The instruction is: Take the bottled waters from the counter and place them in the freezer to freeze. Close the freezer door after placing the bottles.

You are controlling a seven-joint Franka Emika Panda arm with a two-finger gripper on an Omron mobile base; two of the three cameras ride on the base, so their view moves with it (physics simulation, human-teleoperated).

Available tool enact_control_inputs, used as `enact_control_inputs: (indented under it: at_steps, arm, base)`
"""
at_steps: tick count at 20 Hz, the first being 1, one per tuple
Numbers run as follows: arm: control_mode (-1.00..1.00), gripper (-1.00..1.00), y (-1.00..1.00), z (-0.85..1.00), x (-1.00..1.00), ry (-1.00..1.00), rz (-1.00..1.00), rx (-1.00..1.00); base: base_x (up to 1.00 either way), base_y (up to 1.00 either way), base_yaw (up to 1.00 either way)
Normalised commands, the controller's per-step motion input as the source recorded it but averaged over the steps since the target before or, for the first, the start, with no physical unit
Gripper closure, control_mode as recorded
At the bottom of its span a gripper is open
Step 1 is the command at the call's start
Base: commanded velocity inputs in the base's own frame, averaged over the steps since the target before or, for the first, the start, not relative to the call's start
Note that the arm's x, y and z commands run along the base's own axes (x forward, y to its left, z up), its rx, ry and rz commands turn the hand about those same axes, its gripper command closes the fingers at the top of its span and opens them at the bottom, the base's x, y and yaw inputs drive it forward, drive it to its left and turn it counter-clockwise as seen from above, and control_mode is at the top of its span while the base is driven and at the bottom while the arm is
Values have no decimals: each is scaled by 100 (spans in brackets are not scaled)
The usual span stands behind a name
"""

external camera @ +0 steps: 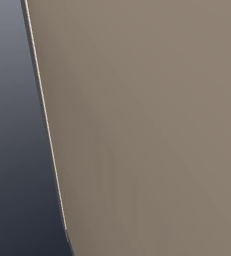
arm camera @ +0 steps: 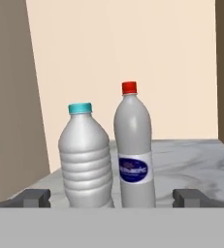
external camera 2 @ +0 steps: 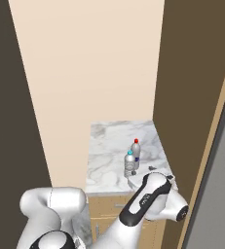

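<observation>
On the marble bench (external camera 2: 104,146) two water bottles stand upright, close side by side near its front edge. The teal-capped bottle (arm camera: 86,157) is shorter and wider, with a ribbed body. The red-capped bottle (arm camera: 134,152) is taller and slimmer and has a blue label low on its body. In the hand view their bodies look touching or almost touching; I cannot tell which. In the right base view the teal-capped bottle (external camera 2: 129,164) is the one nearer to the front edge of the bench, and the red-capped bottle (external camera 2: 136,151) stands just behind it, a little toward the dark brown panel (external camera 2: 192,73) that borders the bench on the right.

The gripper (arm camera: 111,198) is level with the lower part of the bottles and just in front of them. Its jaws stand wide, with both bottles seen between the two dark fingertips (arm camera: 36,197), and they hold nothing. No fingertip touches a bottle.

Behind the bench a plain cream wall (external camera 2: 89,63) rises. Below the bench top there are light wooden cabinet fronts (external camera 2: 106,209). The white arm (external camera 2: 148,199) reaches from below toward the front edge of the bench.

In the left base view a flat tan surface (external camera: 147,125) is seen very close, with a dark grey-blue area (external camera: 12,150) to its left; I cannot tell what they are.
</observation>
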Motion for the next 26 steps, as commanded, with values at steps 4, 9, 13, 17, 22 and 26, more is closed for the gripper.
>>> enact_control_inputs:
  at_steps: [4,9,13,17,22,26]
  arm:
    - [-100,-100,21,0,-1,0,0,-2]
    - [-100,-100,23,0,-3,0,0,-1]
    - [-100,-100,26,0,0,0,0,0]
    - [-100,-100,13,0,0,0,0,0]
    - [-100,-100,4,1,0,0,0,0]
    - [-100,-100,0,2,0,0,0,0]
  base:
    - [0,0,0]
    - [0,0,0]
    - [0,0,0]
    - [0,0,0]
    - [0,0,0]
    - [0,0,0]
